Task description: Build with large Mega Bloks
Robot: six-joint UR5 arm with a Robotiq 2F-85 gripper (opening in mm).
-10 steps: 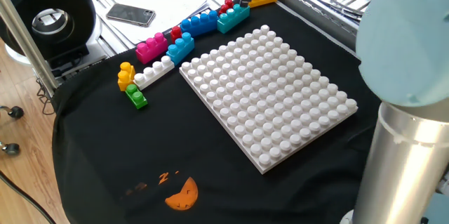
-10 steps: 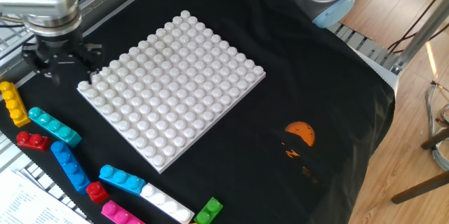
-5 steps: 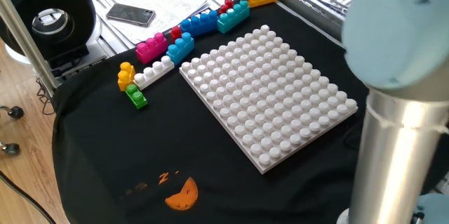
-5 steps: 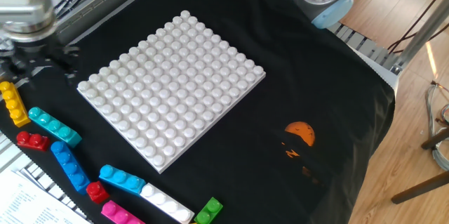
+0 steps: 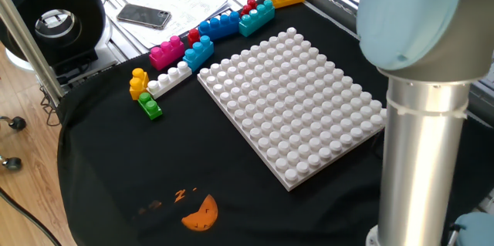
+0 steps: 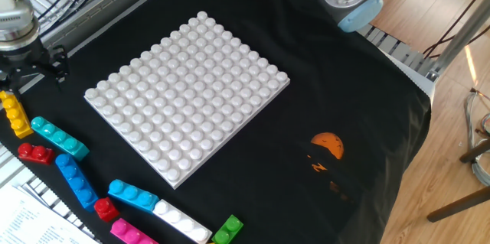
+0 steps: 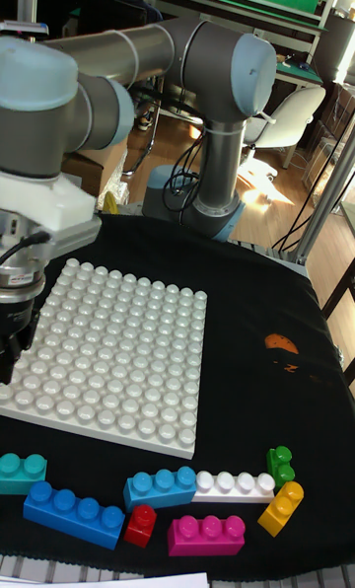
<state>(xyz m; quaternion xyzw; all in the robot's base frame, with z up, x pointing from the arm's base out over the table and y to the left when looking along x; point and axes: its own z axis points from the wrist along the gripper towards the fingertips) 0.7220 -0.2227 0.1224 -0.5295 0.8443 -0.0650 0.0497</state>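
From my seat the gripper (image 6: 29, 66) hangs at the far left edge of the other fixed view, its top cut off; I cannot tell whether the jaws are apart or together. The Mega Bloks lie loose on the black tabletop (image 6: 360, 83), strung around the white baseplate (image 6: 187, 91) from nine to six o'clock: yellow brick (image 6: 14, 114), teal brick (image 6: 60, 138), blue brick (image 6: 75, 180). The arm (image 5: 421, 84) hides the baseplate's right corner in one fixed view.

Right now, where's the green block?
In one fixed view the green block sits on the black cloth left of the baseplate, below the small yellow block at the end of the white block.
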